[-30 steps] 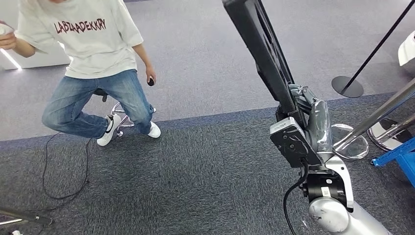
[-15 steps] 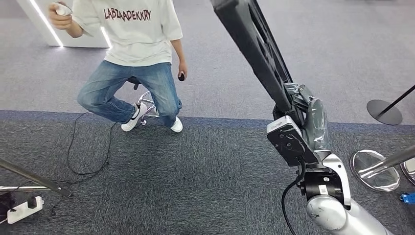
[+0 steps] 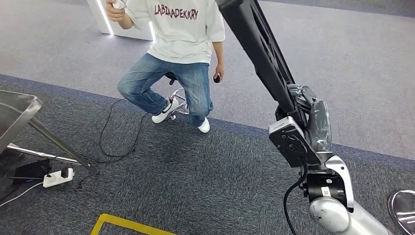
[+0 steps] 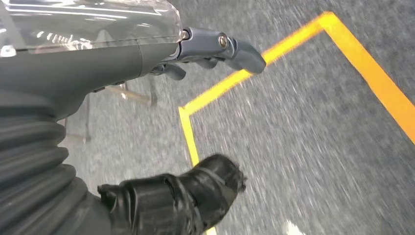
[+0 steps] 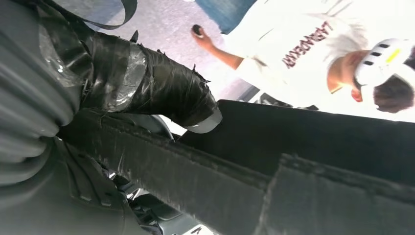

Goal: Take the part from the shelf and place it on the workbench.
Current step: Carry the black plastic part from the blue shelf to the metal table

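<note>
Head view high, looking down at carpet (image 3: 195, 186), wrist views close behind hands

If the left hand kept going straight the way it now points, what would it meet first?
Probably just the floor. In the left wrist view the left hand holds nothing and points down toward grey carpet marked with yellow tape. Nothing stands between them, though blur leaves the depth unclear.

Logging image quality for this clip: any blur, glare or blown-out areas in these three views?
Head view: sharp, evenly lit. Left wrist view: carpet and yellow floor tape streaked by motion blur; glare on the left hand's clear cover. Right wrist view: person overexposed, the black part dark in the right hand.
</note>
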`<state>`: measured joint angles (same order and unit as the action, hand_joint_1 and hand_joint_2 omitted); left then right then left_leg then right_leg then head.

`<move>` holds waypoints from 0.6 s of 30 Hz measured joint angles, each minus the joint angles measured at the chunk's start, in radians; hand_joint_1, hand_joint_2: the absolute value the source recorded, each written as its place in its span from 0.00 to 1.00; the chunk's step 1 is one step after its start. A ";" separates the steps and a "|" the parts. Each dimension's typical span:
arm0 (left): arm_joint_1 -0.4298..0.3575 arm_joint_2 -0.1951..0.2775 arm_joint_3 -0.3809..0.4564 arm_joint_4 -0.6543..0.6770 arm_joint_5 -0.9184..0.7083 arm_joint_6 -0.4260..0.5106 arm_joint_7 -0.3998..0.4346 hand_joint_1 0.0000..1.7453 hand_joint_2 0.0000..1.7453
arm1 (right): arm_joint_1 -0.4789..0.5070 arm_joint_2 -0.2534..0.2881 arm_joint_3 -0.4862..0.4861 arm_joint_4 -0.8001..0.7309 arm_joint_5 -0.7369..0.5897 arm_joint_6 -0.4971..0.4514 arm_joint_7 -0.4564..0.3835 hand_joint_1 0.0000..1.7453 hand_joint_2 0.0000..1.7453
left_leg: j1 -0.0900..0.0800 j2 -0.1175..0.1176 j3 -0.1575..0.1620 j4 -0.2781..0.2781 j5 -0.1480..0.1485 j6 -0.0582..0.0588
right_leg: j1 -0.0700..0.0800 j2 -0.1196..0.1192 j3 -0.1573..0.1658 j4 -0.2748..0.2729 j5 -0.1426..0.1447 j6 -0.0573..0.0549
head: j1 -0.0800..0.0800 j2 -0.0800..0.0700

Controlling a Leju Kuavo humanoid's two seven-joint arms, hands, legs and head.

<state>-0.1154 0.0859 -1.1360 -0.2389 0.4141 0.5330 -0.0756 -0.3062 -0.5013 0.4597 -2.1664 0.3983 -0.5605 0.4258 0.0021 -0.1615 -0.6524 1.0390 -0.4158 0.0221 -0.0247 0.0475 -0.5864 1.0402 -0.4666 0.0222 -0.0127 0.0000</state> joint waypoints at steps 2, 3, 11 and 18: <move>0.001 -0.001 0.000 0.000 0.000 0.000 0.001 0.00 1.00 | 0.000 0.000 0.000 0.000 0.002 0.001 0.001 1.00 1.00 | -0.002 0.036 -0.022 0.047 -0.027 -0.010 | -0.004 -0.029 0.011 -0.011 0.003 -0.012 | -0.005 0.000; -0.001 -0.001 0.000 0.000 -0.001 -0.001 0.001 0.00 1.00 | 0.001 0.000 0.000 0.000 0.003 0.001 0.002 1.00 1.00 | -0.002 0.069 -0.043 0.093 -0.051 -0.014 | -0.002 -0.043 0.015 -0.014 0.002 -0.016 | -0.008 0.000; -0.005 -0.002 0.000 0.000 0.001 -0.005 0.001 0.00 1.00 | 0.001 0.000 0.000 0.000 0.004 0.009 0.004 1.00 1.00 | -0.005 0.222 -0.010 0.032 -0.004 -0.012 | 0.013 -0.147 0.039 -0.011 -0.025 -0.008 | -0.011 0.000; -0.004 0.000 0.000 0.000 0.003 0.000 -0.002 0.00 1.00 | 0.001 0.000 0.000 -0.001 0.007 0.014 0.009 1.00 1.00 | -0.006 0.164 0.022 -0.019 0.001 0.033 | 0.006 -0.091 0.018 0.072 -0.090 0.022 | 0.000 0.000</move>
<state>-0.1198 0.0858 -1.1360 -0.2388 0.4172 0.5332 -0.0772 -0.3054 -0.5016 0.4598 -2.1674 0.4049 -0.5465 0.4346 -0.0035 0.0022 -0.6300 1.0199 -0.4147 0.0556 -0.0184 -0.0436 -0.5685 1.1121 -0.5570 0.0439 -0.0131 0.0000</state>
